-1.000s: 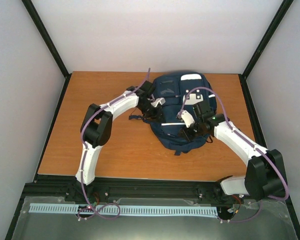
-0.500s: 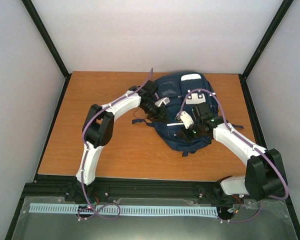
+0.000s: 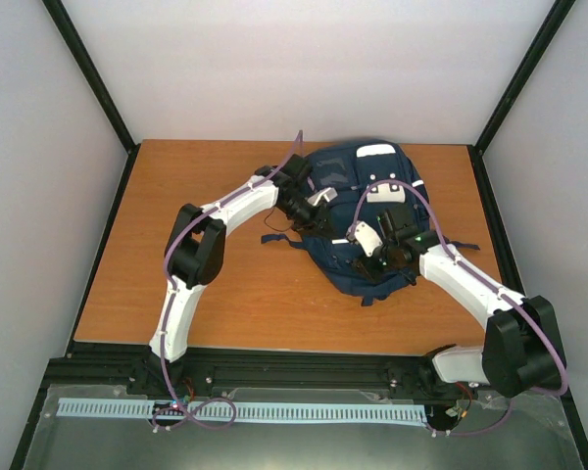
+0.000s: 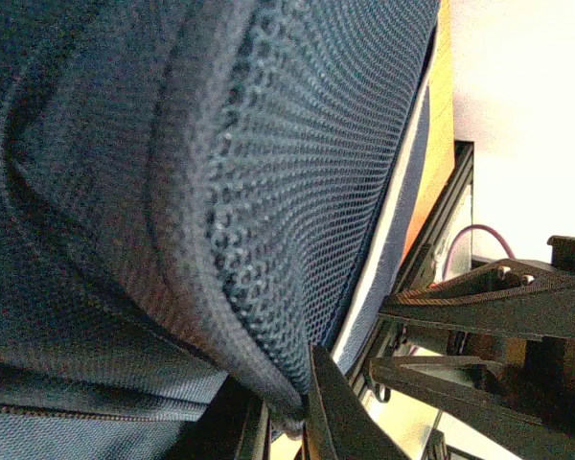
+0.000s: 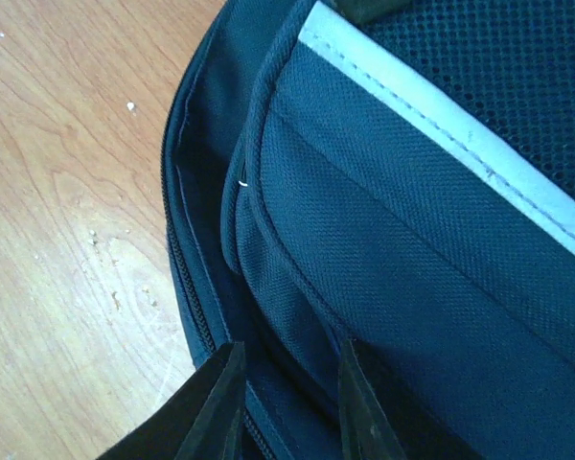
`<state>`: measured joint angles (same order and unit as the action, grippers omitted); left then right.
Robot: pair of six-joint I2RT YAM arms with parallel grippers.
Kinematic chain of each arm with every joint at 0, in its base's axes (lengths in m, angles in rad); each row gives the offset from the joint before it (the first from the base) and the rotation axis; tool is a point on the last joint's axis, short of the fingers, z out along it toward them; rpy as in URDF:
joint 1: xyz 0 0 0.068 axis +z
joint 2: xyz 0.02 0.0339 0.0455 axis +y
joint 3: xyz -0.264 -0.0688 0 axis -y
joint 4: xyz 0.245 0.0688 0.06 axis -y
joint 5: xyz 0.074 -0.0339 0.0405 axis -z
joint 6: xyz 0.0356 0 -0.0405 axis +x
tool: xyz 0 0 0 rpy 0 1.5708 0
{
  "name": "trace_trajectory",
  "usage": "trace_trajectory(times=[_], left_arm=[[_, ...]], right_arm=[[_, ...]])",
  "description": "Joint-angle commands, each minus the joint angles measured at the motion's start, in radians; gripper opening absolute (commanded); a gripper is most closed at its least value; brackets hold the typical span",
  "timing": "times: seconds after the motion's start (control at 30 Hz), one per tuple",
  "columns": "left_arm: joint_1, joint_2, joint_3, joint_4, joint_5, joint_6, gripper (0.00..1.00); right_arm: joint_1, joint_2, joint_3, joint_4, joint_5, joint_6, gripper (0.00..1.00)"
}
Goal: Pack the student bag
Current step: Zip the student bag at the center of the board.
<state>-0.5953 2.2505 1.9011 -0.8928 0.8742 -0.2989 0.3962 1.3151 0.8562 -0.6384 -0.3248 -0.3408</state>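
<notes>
Navy fabric of the student bag is seen lying on the orange wooden worktop, towards its far edge and somewhat right of centre, between the two arms. A white patch is shown at the bag's far end, and dark straps are spread onto the worktop at its left side. The left hand is placed against the bag's upper left side; in the left wrist view it is seen closed, with a fold of the bag's dark mesh panel pinched between its two fingers. The right hand is set on the near part of the bag. In the right wrist view its fingers are held apart, with a piped seam of the bag lying in the gap between them; whether the pads are pressed on the fabric cannot be told. A white reflective stripe is seen crossing the fabric above that seam, and a closed zip is seen running along the bag's edge, just beside bare wood. Purple cables are looped over both arms.
</notes>
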Motion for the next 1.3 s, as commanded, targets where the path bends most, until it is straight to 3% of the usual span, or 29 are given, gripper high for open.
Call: trace_trajectory(times=[0.0, 0.43, 0.53, 0.63, 0.7, 0.87, 1.07, 1.27], left_arm=[[-0.013, -0.005, 0.071, 0.035, 0.086, 0.017, 0.01], [-0.023, 0.003, 0.075, 0.048, 0.158, 0.012, 0.01], [-0.027, 0.0, 0.073, 0.028, 0.082, 0.028, 0.02], [-0.032, -0.026, 0.043, -0.005, -0.062, 0.041, 0.22], [-0.032, -0.05, -0.006, -0.001, -0.085, 0.025, 0.36], [-0.034, -0.082, -0.08, 0.014, -0.062, 0.017, 0.46], [-0.06, -0.036, -0.058, 0.01, -0.018, 0.015, 0.37], [-0.064, -0.029, -0.035, 0.012, -0.012, 0.017, 0.12]], right_arm=[[0.009, 0.007, -0.025, 0.028, 0.067, -0.05, 0.27], [0.01, 0.076, -0.004, 0.057, 0.064, -0.12, 0.2], [0.009, 0.068, 0.013, 0.022, 0.068, -0.118, 0.2], [0.009, 0.055, 0.035, -0.027, 0.068, -0.094, 0.2], [0.009, 0.038, 0.045, -0.054, 0.044, -0.079, 0.2], [0.009, -0.007, 0.011, -0.057, 0.074, -0.084, 0.18], [0.009, -0.04, -0.009, -0.06, 0.077, -0.095, 0.18], [0.008, -0.06, -0.039, -0.046, 0.069, -0.109, 0.18]])
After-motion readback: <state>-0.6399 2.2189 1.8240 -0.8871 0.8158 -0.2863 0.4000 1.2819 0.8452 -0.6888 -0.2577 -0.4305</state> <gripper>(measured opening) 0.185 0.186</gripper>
